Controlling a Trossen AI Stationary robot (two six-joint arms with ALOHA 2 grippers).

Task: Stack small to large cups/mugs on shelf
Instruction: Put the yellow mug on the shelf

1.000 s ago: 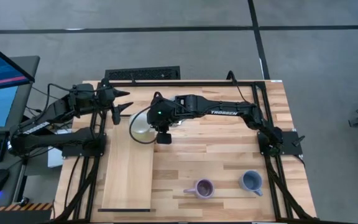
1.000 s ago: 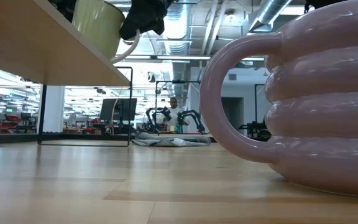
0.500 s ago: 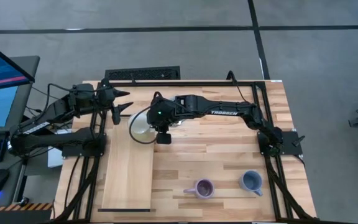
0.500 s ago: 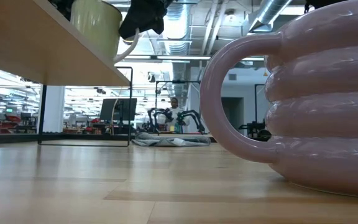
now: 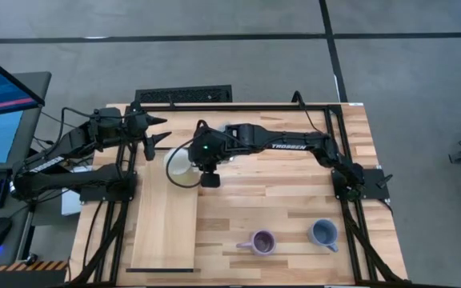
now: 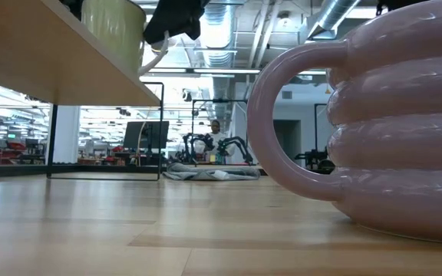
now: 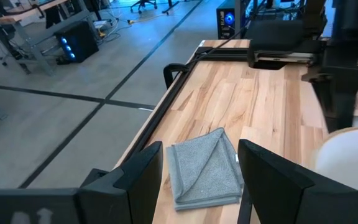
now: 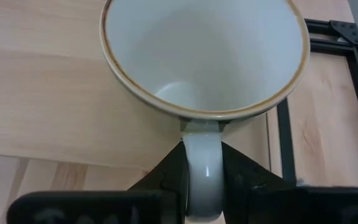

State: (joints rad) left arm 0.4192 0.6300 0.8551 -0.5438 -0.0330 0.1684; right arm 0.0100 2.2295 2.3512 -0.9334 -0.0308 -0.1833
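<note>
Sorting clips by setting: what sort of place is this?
Probably a robotics lab in an open industrial hall: exposed ceiling ducts, more robot arms on a distant bench, and a computer monitor beside the plank table.

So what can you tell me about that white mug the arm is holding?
The cream-white mug looks like glazed ceramic, with a thin brown rim and an empty, pale inside. It stands upright, mouth up. Its looped handle is pinched between the right gripper's jaws. From above, it sits over the far end of the pale-wood shelf; whether its base touches the board I cannot tell.
</note>
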